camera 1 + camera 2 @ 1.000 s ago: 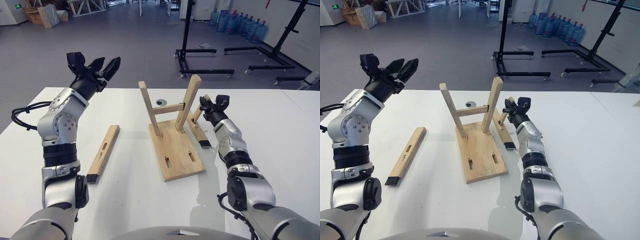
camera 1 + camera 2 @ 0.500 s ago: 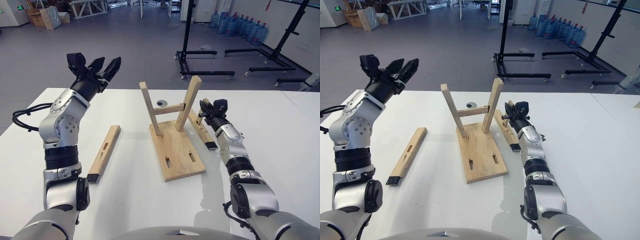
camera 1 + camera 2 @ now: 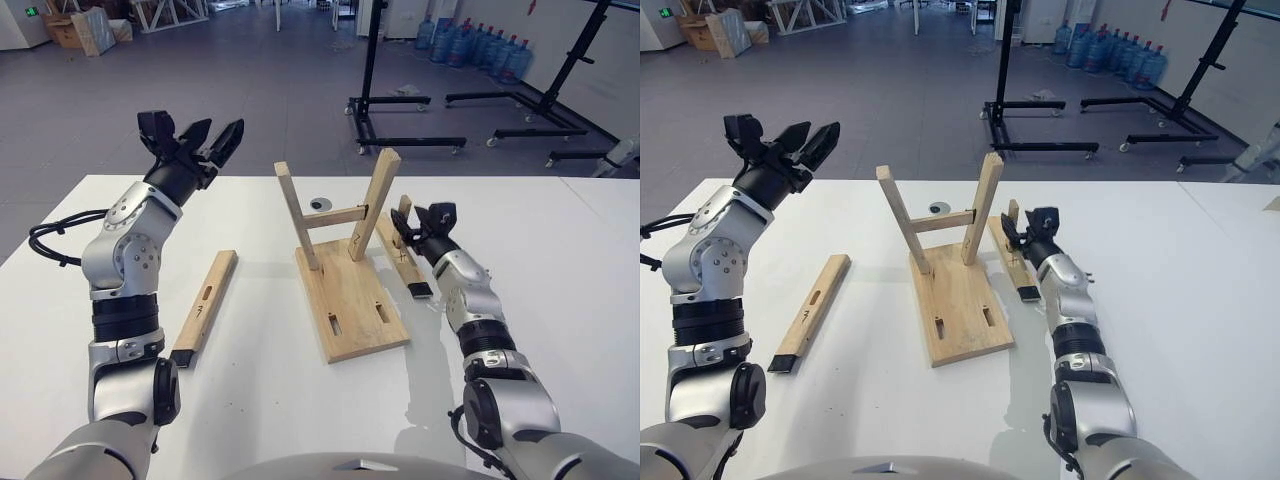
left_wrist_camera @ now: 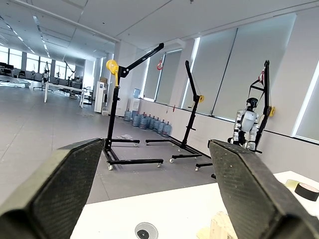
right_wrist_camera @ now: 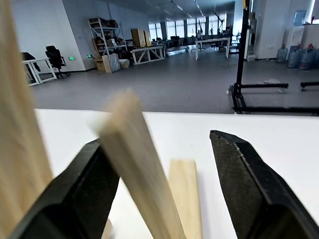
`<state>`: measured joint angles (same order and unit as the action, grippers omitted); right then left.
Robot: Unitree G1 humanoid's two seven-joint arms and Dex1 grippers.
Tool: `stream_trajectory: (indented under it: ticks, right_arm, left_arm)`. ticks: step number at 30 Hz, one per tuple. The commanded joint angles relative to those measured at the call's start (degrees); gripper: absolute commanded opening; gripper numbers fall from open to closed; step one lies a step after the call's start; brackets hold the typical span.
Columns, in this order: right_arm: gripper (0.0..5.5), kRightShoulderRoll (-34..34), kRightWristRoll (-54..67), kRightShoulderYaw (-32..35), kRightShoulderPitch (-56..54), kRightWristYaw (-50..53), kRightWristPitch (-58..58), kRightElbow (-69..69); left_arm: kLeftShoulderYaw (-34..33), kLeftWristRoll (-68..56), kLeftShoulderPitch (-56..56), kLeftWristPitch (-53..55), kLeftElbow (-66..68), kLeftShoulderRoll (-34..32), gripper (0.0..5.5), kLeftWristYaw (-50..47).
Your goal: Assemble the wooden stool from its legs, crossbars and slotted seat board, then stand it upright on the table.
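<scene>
**Q:** How many parts are counted?

**A:** One slotted seat board (image 3: 356, 300) is laid flat at the middle of the table (image 3: 260, 390). Four legs are counted. Two standing legs (image 3: 296, 215) are fitted into the board's far end and joined by one crossbar (image 3: 335, 217). One loose leg (image 3: 205, 305) is laid left of the board, and a second loose leg (image 3: 398, 256) just right of it.

**Q:** How are they oriented?

**A:** The board's long axis is run near to far. The fitted legs are pointed upward and splayed apart. Both loose legs are laid near to far, dark-capped ends nearest.

**Q:** And the grippers?

**A:** The left gripper (image 3: 218, 135) is held high over the far left, fingers spread. The right gripper (image 3: 408, 232) is set low over the second loose leg, fingers apart, with a short wooden piece (image 5: 132, 149) between them, not pinched.
</scene>
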<state>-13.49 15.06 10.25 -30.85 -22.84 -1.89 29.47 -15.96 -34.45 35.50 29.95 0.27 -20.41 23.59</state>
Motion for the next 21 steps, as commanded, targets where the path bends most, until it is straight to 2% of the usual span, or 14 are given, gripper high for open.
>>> stream_trajectory:
  ticks: [1, 6, 10, 15, 21]
  right_arm:
    - [3.02, -2.35, 3.16, 2.14, 1.74, 2.21, -8.20, -12.99]
    - [3.02, -2.75, 8.54, 7.17, 1.74, 8.72, -18.14, -26.12]
    - [3.02, -0.09, 9.16, 8.69, -2.78, 18.04, -22.76, -28.98]
    - [3.02, 6.51, 3.51, 6.35, -12.02, 34.53, -27.75, -22.59]
    - [3.02, 5.96, -7.48, 1.56, -19.13, 41.41, -22.82, -6.69]
  left_arm:
    - [0.17, 0.47, -0.16, -0.41, -0.24, -0.03, 3.85, -0.20]
    - [0.26, 0.50, 0.27, -0.64, 0.31, -0.03, 3.85, 0.03]
    - [0.20, 0.60, -0.19, -0.75, -0.30, 0.01, 3.85, -0.35]
    - [0.24, 0.60, -0.48, -0.87, -0.86, 0.23, 3.85, -0.75]
    - [0.63, 0.78, -1.21, -1.43, -1.33, 0.75, 3.85, -1.22]
